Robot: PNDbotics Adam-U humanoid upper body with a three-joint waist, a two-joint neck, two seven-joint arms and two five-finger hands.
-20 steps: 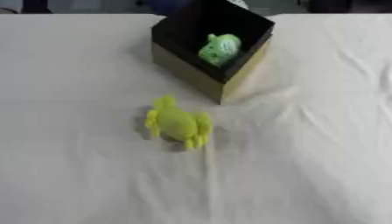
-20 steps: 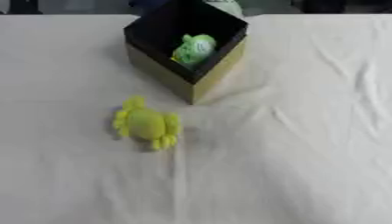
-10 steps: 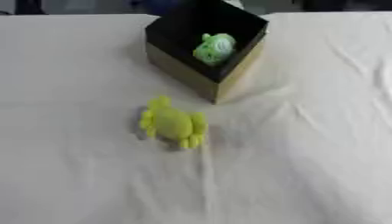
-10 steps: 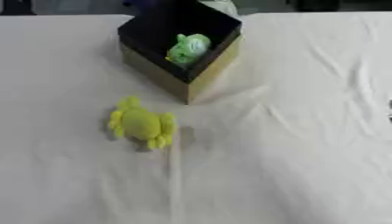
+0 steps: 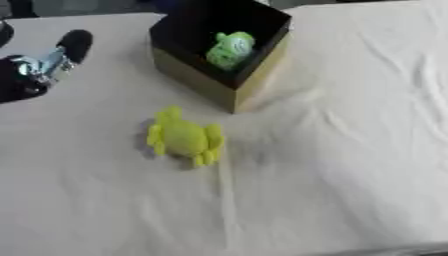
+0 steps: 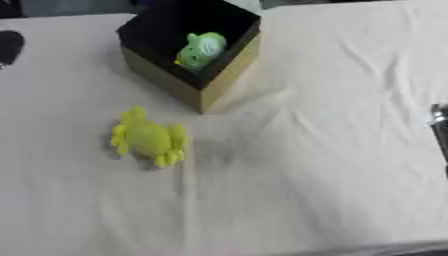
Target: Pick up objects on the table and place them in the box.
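the left robot hand (image 5: 39, 67) shows at the left edge of the left eye view, black and silver, above the desk and well apart from the toys; whether its fingers are curled or straight cannot be told. of the right robot hand (image 6: 440, 125) only a sliver shows at the right edge, its state unreadable too. the yellow plush toy (image 5: 184, 137) lies on the cloth-covered desk (image 5: 350, 150), just in front of the box (image 5: 219, 47), probably next to be collected. a green toy (image 5: 230, 48) already sits inside. no writing or labels can be read.
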